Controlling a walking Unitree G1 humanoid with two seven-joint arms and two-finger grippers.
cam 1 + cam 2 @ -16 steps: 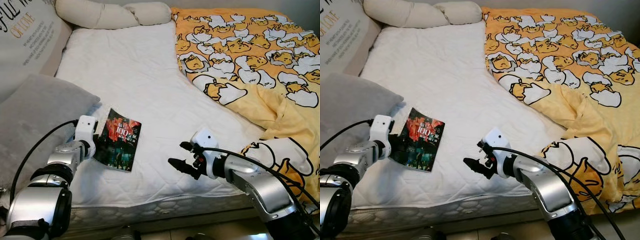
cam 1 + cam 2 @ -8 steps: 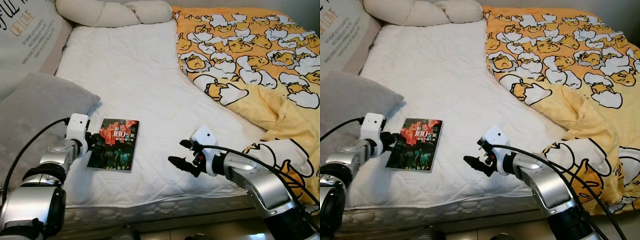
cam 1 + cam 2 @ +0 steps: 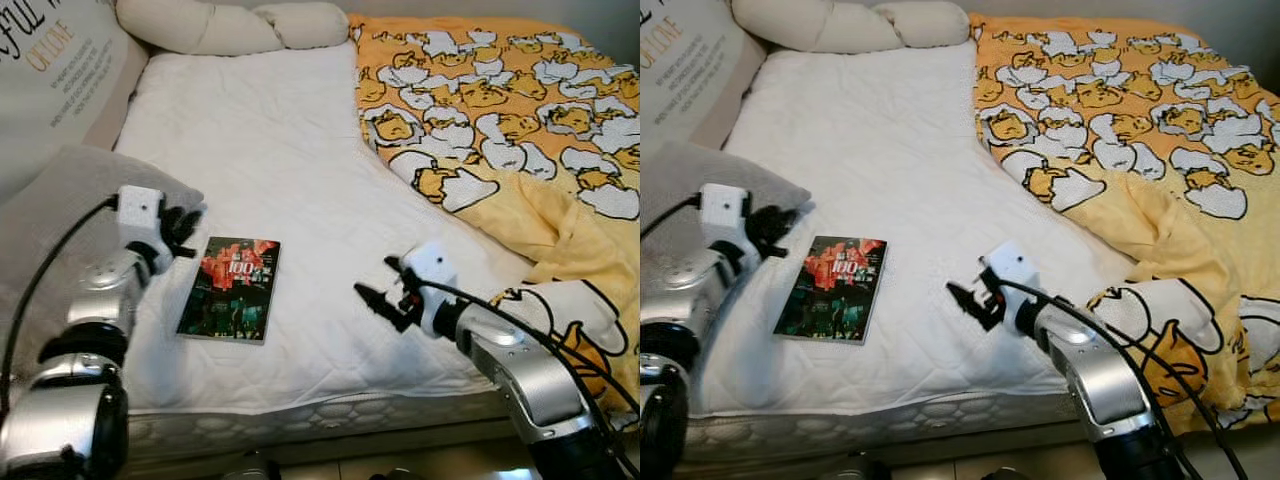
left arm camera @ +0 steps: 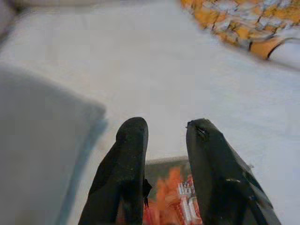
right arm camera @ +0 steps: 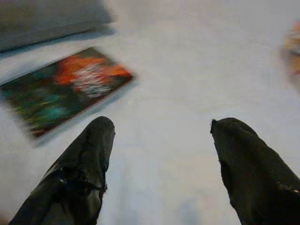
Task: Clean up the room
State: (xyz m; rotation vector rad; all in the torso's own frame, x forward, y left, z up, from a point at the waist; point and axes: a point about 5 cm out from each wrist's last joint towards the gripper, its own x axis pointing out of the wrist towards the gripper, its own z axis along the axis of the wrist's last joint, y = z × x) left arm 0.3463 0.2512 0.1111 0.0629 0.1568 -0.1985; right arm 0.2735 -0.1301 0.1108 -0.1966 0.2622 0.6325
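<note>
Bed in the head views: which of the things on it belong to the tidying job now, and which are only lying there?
Belonging to the job:
- book, flat on the white mattress cover
- left pincer, open, beside the book
- right pincer, open, above the cover

Only lying there:
- grey pillow
- duck-print duvet
- cream knot cushion
- lettered cushion

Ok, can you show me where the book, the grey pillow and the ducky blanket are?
book (image 3: 230, 288), left eye view, middle of its cover
grey pillow (image 3: 45, 215), left eye view, its flat top
ducky blanket (image 3: 500, 100), left eye view, patterned upper part
</note>
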